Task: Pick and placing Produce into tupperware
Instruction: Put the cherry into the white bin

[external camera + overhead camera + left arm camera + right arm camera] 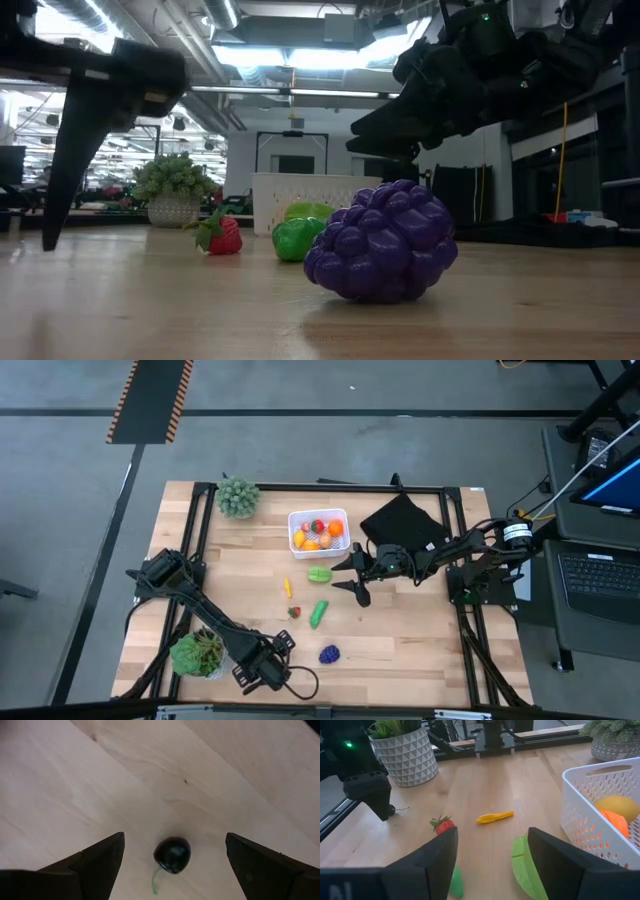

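Produce nearest the right gripper [492, 857]: a light-green plastic wedge [526, 867] just beneath its open, empty fingers; lower squarely, straddling it before closing.

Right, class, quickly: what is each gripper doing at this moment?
Left gripper: open, empty, fingers either side of a dark cherry on the table.
Right gripper: open, holding nothing, beside the white tub, over a green piece.

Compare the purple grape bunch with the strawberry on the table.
The purple grape bunch is knobbly and all purple; the strawberry is red with green leaves. The grapes look bulkier. The grapes lie nearer the front edge, the strawberry nearer the white tub. Both rest on bare wood, outside the tub.
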{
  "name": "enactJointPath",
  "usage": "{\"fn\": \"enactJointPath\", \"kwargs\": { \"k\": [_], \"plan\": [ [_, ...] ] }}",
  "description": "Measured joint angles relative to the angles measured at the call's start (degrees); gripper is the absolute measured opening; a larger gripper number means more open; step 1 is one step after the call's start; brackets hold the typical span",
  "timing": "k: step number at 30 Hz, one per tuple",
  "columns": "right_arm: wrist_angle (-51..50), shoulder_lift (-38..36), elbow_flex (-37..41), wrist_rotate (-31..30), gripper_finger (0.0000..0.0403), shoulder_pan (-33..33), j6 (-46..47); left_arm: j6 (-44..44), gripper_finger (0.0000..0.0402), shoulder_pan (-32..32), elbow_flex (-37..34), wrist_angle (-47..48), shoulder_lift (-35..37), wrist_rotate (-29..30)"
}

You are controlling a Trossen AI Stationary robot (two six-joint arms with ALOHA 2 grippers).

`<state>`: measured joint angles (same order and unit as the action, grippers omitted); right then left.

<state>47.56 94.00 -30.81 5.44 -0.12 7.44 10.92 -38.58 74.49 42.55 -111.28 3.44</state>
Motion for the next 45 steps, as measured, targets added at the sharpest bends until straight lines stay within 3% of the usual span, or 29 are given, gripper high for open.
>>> {"fn": "enactJointPath", "kwargs": {
  "k": [16, 28, 45],
  "plan": [
    [0.0, 0.0, 0.0, 0.0, 0.0243, 0.0, 0.0, 0.2, 0.0335, 0.4, -1.3, 0.2, 0.0, -0.2],
    [0.0, 0.0, 0.0, 0.1, 0.0243, 0.4, 0.0, 0.4, 0.0264, 0.6, -3.2, -2.4, 0.1, -1.5],
    [0.7, 0.0, 0.0, 0.1, 0.0243, 1.1, 0.1, 0.3, 0.0203, 1.5, -3.9, -2.9, 0.2, -3.4]
  ]
}}
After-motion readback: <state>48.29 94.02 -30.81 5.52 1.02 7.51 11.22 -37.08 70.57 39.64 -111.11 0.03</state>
